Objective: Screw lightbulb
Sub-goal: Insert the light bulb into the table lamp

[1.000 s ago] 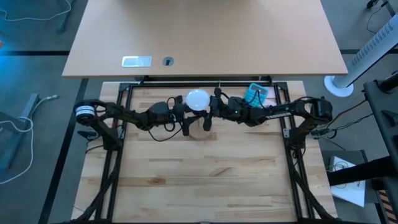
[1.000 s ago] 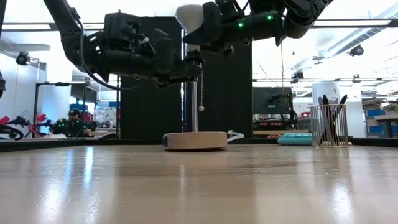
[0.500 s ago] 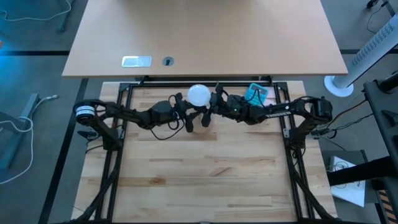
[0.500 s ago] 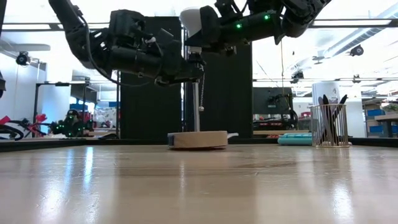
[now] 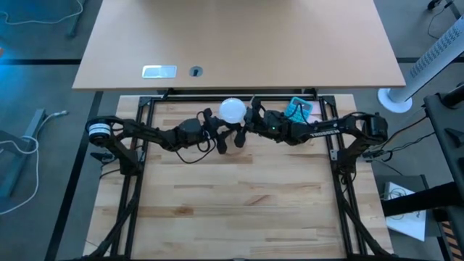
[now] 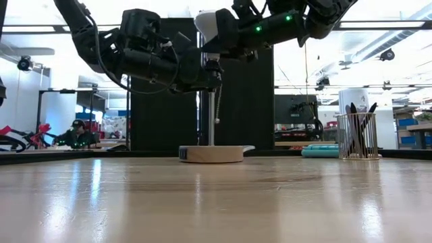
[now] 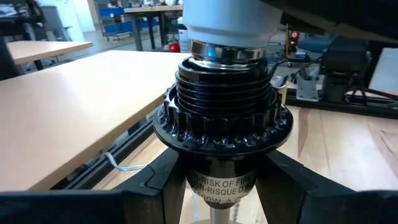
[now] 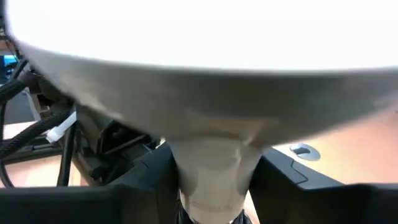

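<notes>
The white round lightbulb (image 5: 232, 110) stands upright on the black socket (image 7: 224, 106) of a small lamp. The bulb's metal base (image 7: 227, 51) sits in the socket's mouth. The lamp's thin post (image 6: 210, 115) rises from a round wooden disc (image 6: 210, 154) that rests on the table. My left gripper (image 6: 204, 75) comes from the table's left and is shut on the socket. My right gripper (image 6: 219, 37) comes from the right, just above it, and is shut on the bulb. My left gripper pinches the black socket's lower body (image 7: 221, 180), below its ribbed collar, between its two fingers (image 7: 155, 183). The fingers come roughly level from the table's left. The socket stands upright on its post. My right gripper pinches the bulb's narrow pale neck (image 8: 211, 171), under the globe, between its two fingers (image 8: 280, 180). It comes from the table's right, slanting slightly downward. The bulb is upright with its base in the socket.
A bead pull chain (image 6: 217, 108) hangs from the socket beside the post. A wire-mesh pen cup (image 6: 356, 135) and a teal object (image 5: 299, 109) stand at the far right of the table. A large tan desk (image 5: 239, 43) lies beyond the far edge.
Both grippers, with the bulb and socket between them, have shifted a little toward the table's far edge. The wooden disc has slid slightly on the table. Both holds are kept.
</notes>
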